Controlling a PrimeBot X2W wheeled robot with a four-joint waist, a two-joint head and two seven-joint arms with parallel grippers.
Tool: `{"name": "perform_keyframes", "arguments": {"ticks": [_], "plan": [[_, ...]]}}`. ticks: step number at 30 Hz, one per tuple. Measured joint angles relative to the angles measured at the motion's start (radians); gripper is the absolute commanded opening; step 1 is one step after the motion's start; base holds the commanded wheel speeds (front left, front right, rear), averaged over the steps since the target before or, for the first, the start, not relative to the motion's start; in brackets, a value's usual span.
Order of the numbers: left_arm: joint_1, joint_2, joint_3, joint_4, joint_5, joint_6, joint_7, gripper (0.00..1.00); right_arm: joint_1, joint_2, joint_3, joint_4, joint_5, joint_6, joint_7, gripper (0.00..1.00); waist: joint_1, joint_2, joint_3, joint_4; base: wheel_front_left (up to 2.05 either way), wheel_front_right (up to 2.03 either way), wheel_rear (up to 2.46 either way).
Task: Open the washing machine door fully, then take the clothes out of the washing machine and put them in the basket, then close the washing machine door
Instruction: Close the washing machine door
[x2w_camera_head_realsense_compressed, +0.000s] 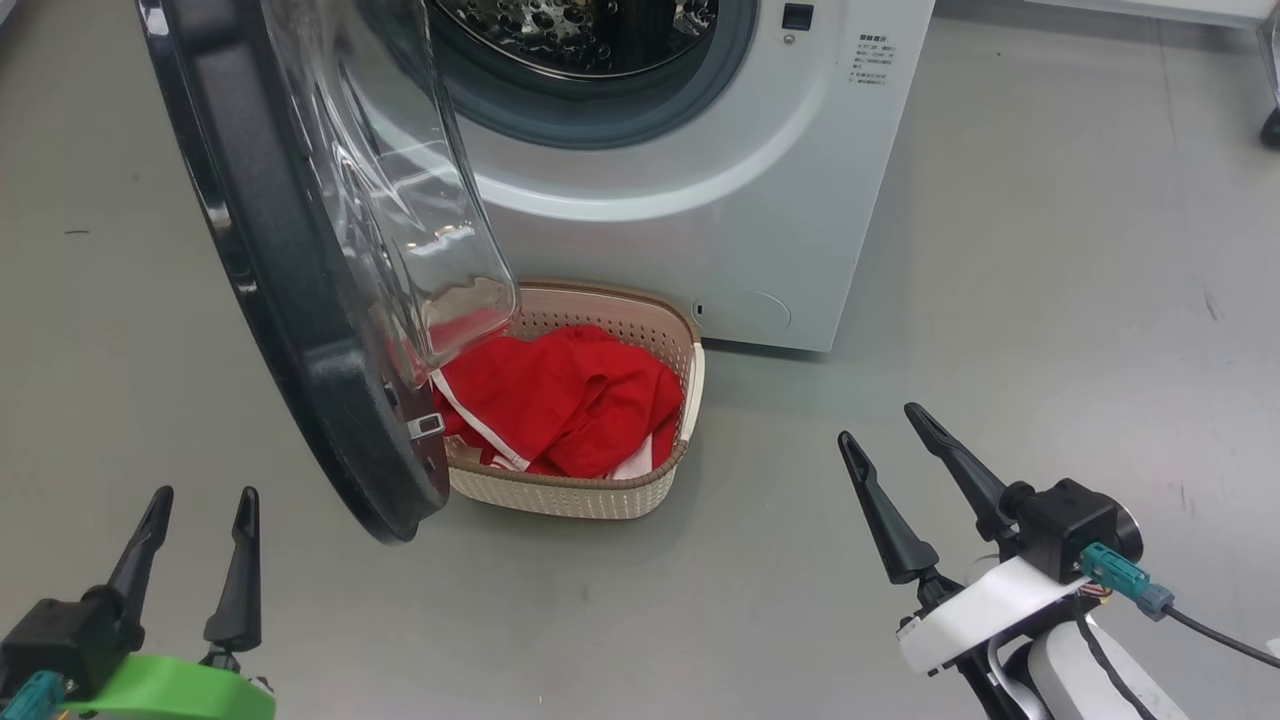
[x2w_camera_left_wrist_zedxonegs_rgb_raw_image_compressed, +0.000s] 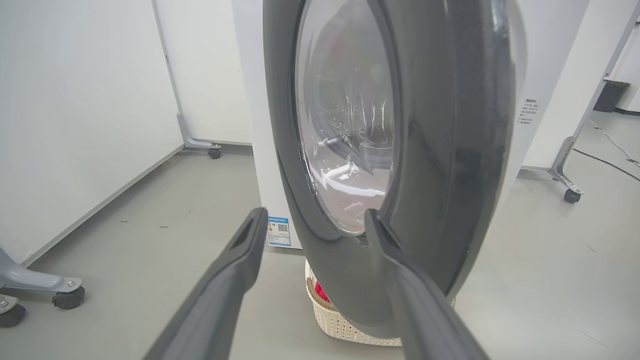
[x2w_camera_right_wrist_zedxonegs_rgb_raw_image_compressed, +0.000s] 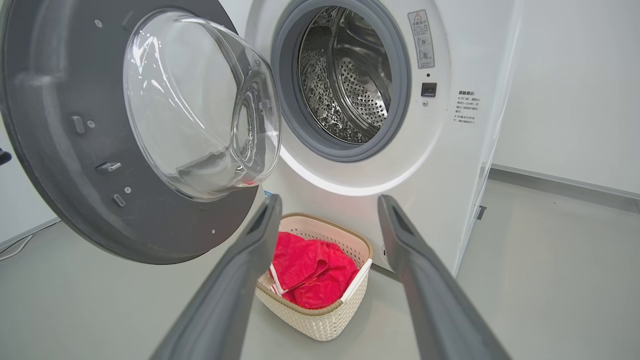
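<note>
Evidently the washing machine door (x2w_camera_head_realsense_compressed: 290, 330) is what the coming move is turning on: it is standing swung out from the washing machine (x2w_camera_head_realsense_compressed: 700, 200), nearly edge-on, ahead and to the right of the left gripper (x2w_camera_head_realsense_compressed: 205, 495), whose fingers are gaping with nothing between them. That arm is sitting nearer the door's outer face (the side a closing push would need). The right gripper (x2w_camera_head_realsense_compressed: 878, 423) is hanging spread and empty, well apart. The clothes (x2w_camera_head_realsense_compressed: 560, 395) are lying in the basket (x2w_camera_head_realsense_compressed: 600, 500), just under the door's lower rim, possibly crowding its swing.
</note>
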Motion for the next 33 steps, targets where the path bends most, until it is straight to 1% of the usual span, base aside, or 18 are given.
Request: {"name": "perform_keyframes", "arguments": {"ticks": [4,8,11,17,33], "plan": [[0.0,0.0,0.0,0.023,0.022,0.0,-0.038,1.0,0.011,0.002,0.0,0.003,0.0,0.0,0.0,1.0,0.0,0.0,-0.004,-0.002,0.0,0.0,0.0],[0.0,-0.002,0.001,0.04,0.037,0.0,-0.038,1.0,0.017,0.004,0.0,0.005,0.0,0.0,0.0,1.0,0.0,0.0,-0.007,-0.003,0.0,0.0,0.0],[0.0,-0.017,0.002,0.052,0.033,0.0,-0.041,1.0,0.017,0.005,-0.001,0.005,0.0,0.0,0.0,1.0,0.0,0.0,-0.007,-0.003,0.0,0.0,0.0],[-0.002,-0.018,0.003,0.071,0.034,0.0,-0.046,1.0,0.017,0.005,-0.006,0.002,0.0,0.0,0.0,1.0,0.0,0.0,-0.005,-0.001,0.0,0.0,0.0],[-0.021,-0.039,0.019,0.078,0.035,0.0,-0.047,1.0,0.017,0.006,-0.015,-0.003,0.0,0.0,0.0,1.0,0.0,0.0,0.004,0.006,0.0,0.0,0.0]]}}
